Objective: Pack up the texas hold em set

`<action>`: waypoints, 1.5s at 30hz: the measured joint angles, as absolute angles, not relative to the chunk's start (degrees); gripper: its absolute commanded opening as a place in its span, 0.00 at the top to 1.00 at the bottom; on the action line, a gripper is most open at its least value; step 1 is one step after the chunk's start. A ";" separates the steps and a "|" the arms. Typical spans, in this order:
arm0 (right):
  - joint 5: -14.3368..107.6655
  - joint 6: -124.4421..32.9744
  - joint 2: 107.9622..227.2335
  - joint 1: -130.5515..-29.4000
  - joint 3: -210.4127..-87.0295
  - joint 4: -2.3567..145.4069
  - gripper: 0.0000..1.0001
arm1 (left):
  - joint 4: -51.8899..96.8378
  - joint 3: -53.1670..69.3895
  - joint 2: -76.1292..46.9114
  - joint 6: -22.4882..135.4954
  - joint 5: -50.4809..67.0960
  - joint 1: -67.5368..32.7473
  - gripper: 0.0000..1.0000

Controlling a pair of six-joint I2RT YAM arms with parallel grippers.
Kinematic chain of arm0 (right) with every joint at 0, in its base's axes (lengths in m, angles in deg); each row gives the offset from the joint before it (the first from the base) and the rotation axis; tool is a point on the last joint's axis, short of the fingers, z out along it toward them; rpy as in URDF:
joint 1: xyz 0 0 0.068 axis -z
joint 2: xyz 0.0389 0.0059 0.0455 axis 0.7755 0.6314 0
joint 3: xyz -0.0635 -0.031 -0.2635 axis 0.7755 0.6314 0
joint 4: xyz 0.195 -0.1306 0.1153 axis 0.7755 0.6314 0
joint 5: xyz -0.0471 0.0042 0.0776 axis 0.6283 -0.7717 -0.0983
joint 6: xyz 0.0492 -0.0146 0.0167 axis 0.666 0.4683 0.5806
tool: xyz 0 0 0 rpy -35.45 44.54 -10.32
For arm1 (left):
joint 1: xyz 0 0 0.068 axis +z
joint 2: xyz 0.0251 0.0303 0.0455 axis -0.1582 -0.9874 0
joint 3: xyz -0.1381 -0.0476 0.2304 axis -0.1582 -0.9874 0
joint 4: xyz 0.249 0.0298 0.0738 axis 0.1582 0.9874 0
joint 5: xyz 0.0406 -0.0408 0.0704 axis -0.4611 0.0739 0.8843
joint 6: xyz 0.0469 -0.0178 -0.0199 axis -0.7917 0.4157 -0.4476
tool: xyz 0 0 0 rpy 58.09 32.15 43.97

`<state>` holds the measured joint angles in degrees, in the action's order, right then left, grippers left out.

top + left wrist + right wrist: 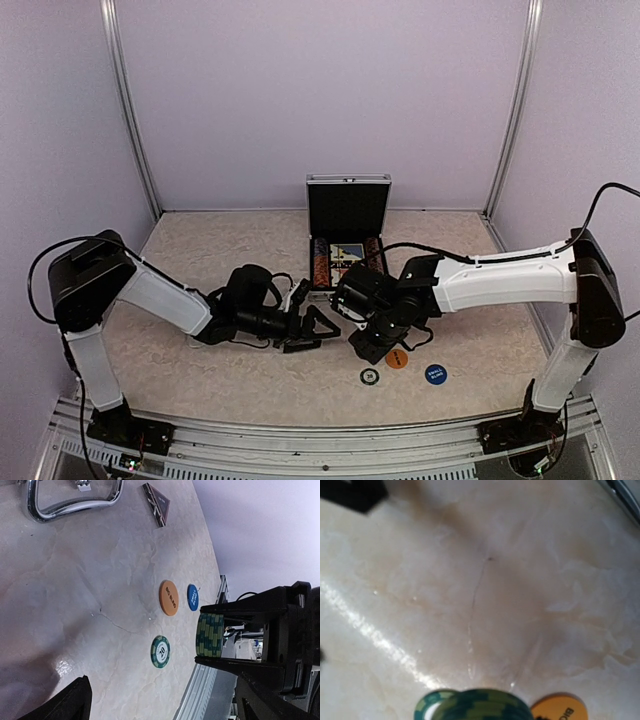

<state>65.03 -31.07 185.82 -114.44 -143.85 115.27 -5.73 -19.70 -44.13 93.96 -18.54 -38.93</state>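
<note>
One green-and-white chip stack (209,635) is clamped in the right pincer (368,345); left pincer (312,318) spread wide, empty. Beside right pincer: one loose green chip (160,651), one orange disc (169,597), one blue disc (193,597); open silver aluminium briefcase (347,210) beyond.

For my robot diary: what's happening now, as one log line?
right gripper: shut on stack of green chips | left gripper: open, empty | on table: orange disc, blue disc, single chip | briefcase: open
</note>
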 measured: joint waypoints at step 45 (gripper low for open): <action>63.54 -32.47 184.97 -114.99 -143.26 115.81 0.74 | -40.57 -9.86 -67.54 114.70 -35.55 -41.75 0.16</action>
